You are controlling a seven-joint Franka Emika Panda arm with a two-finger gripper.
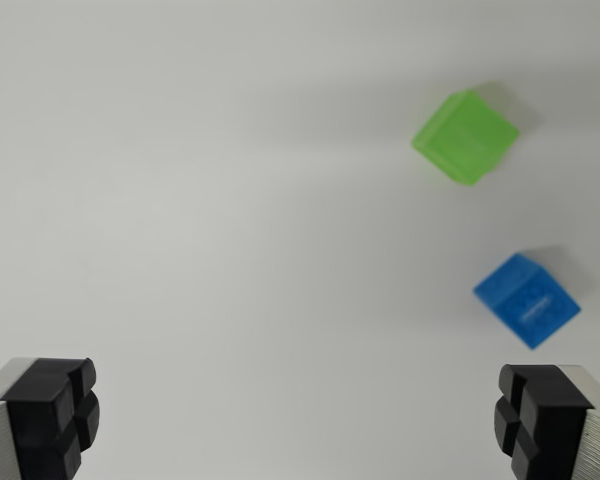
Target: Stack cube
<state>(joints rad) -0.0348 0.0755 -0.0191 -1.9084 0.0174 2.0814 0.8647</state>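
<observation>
Your gripper (300, 420) is spread wide, holding nothing, its black fingertips (50, 410) at the bottom corners. You see the blue cube (528, 298) on the wrist view's right, just above one fingertip, and the green cube (465, 137) farther up, apart from it, both on the white table (200, 200).

No readable text shows; the blue cube (527, 299) bears only a blurred mark.

Gripper (300, 420): was spread wide, nothing between its jaws.
Left finger (50, 415): sat in the wrist view's lower left corner, black pad on a grey metal body.
Right finger (545, 415): sat in the lower right corner, far from the left finger, black pad facing inward.
</observation>
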